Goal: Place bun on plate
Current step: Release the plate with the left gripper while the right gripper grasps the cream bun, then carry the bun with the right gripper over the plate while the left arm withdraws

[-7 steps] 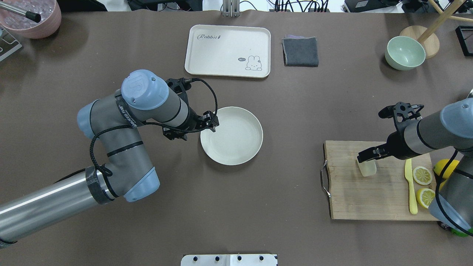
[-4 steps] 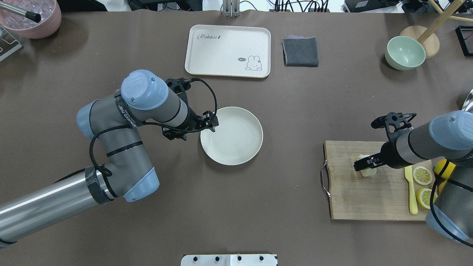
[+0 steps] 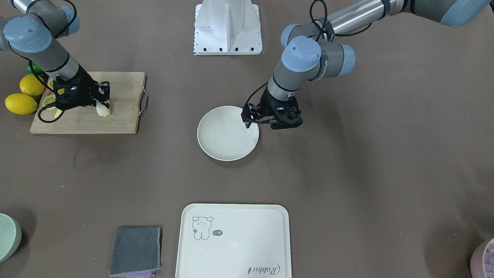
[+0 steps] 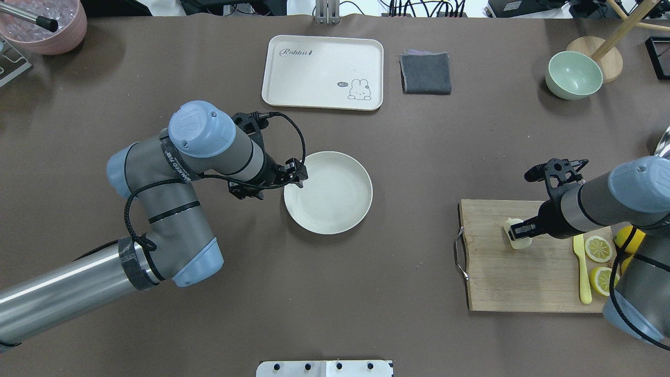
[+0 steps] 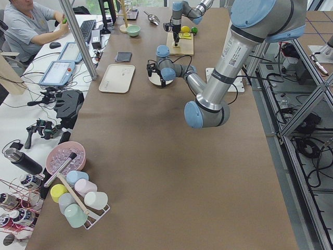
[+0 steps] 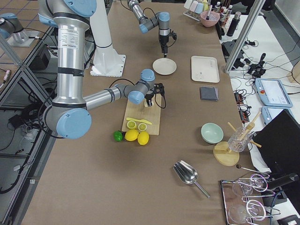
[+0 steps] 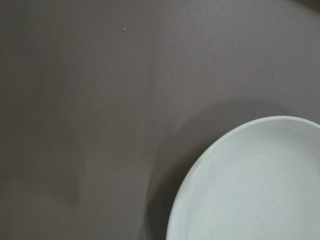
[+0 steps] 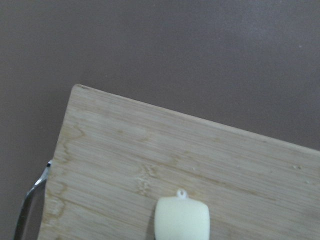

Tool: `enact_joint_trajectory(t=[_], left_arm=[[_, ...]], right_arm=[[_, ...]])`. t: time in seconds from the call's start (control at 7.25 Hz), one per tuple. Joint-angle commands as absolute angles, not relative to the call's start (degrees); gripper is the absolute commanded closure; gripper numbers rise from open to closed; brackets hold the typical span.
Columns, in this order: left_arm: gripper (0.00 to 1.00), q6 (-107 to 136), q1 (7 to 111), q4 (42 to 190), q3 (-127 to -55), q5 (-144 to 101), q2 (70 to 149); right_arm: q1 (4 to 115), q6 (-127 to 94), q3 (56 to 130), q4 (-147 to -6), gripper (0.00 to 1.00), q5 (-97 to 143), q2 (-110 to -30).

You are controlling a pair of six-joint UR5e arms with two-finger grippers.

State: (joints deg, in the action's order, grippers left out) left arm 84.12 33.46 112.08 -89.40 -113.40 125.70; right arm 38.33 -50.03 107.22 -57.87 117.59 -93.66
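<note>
The bun [image 4: 518,240], a small pale cream block, stands on the wooden cutting board [image 4: 523,283] at the right. My right gripper [image 4: 518,230] is down over it with a finger on each side, shut on the bun [image 3: 103,110], which still rests on the board. Only the bun [image 8: 181,219] and the board [image 8: 125,150] appear in the right wrist view, no fingers. The off-white round plate [image 4: 335,209] lies bare at the table's middle. My left gripper [image 4: 299,175] hovers open at its left rim, holding nothing. The plate [image 7: 250,190] fills the corner of the left wrist view.
Lemon slices [image 4: 598,248] and a yellow knife [image 4: 581,267] lie on the board's right part, with whole lemons [image 3: 21,103] beside it. A rabbit tray [image 4: 322,70], a grey cloth [image 4: 425,73] and a mint bowl [image 4: 573,75] sit along the far side.
The right gripper has come down onto the bun and its fingers have drawn in around it. The left gripper still hovers at the plate's rim.
</note>
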Motion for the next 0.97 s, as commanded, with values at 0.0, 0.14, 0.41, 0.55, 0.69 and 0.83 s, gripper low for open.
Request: enact_joint_trajectory(t=[0.0,0.14,0.41,0.55,0.69,0.83], left_arm=[[0.03,83.50,36.89,112.06,-94.44,-114.16,122.20],[0.03,80.45,39.09,111.80,-99.96,-115.56,116.95],[0.03,77.17,42.62,111.97,-106.32,-119.00,107.18],[0.03,75.86,43.41,112.06,-107.65,-119.00,104.35],[0.03,72.89,44.72,112.06,-109.23,-119.09,101.02],[0.03,69.38,46.74,112.32,-110.90,-119.18,96.98]], right_arm=[[39.29,-49.92,107.23,-59.75,0.87,117.34,-87.50],[39.20,-50.01,106.79,-66.90,0.86,116.03,-79.36],[36.75,-51.06,103.47,-78.19,0.84,113.21,-64.14],[33.34,-56.20,98.84,-78.31,0.83,109.81,-57.03],[30.87,-58.77,92.18,-78.05,0.82,105.95,-50.78],[30.41,-59.67,86.19,-77.79,0.82,105.65,-46.01]])
